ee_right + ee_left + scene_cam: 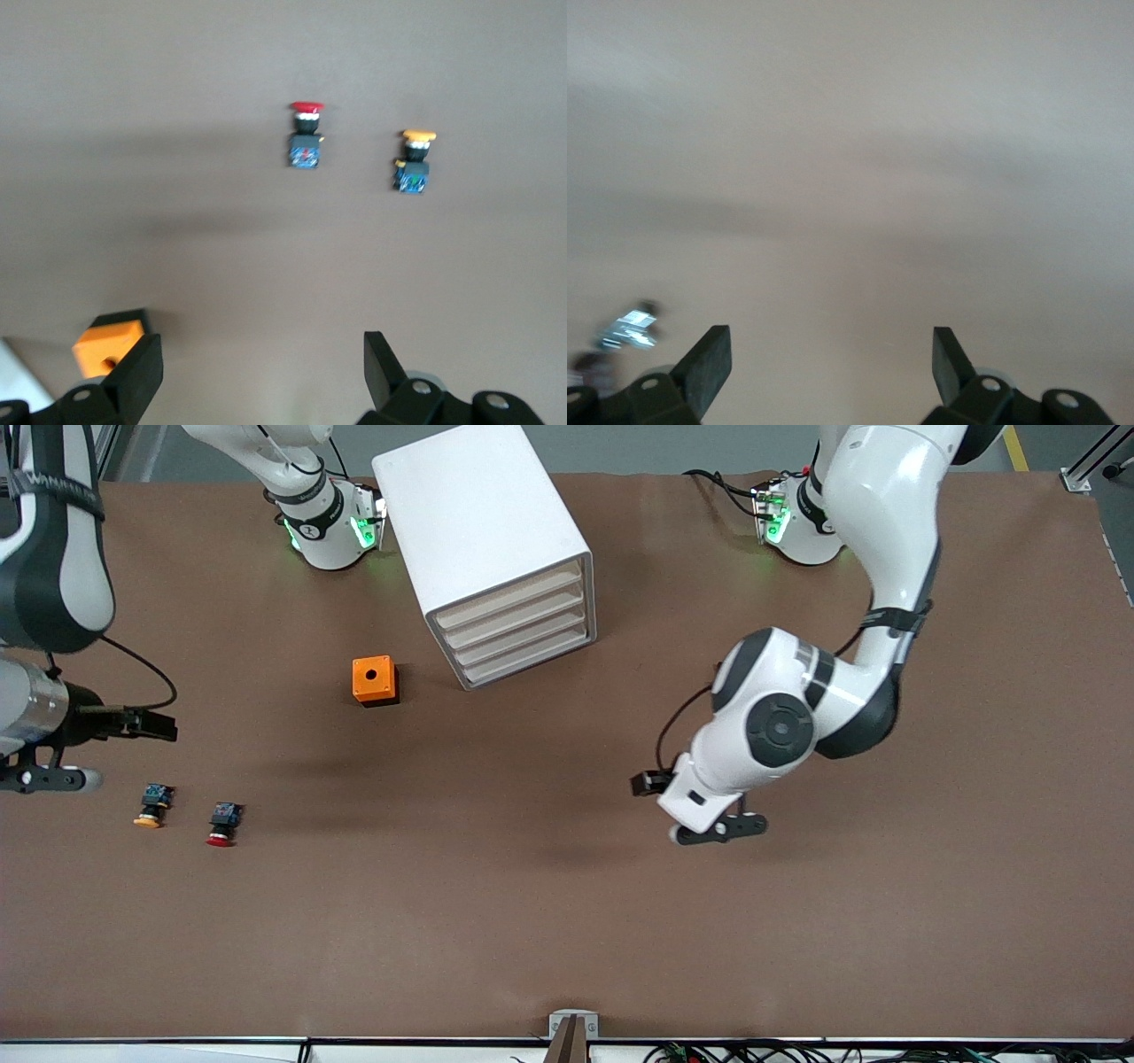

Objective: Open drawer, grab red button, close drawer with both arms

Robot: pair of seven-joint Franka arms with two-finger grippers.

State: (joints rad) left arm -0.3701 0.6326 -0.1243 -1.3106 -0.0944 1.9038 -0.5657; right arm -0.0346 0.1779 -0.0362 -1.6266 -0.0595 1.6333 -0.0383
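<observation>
Red-capped button [221, 825] lies at the cabinet's [483, 540] seven o'clock, drawer [509, 596] shut; left gripper [719, 829] and right gripper [84, 751] both gape wide, empty.

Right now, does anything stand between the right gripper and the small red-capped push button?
Nothing visible does. The open right gripper hangs over bare brown table; the red-capped push button lies beside the orange-capped button, apart from it.

Cabinet [496, 549] at back of table, box [373, 680] beside it, two buttons [223, 824] (side by side) nearer camera.
</observation>
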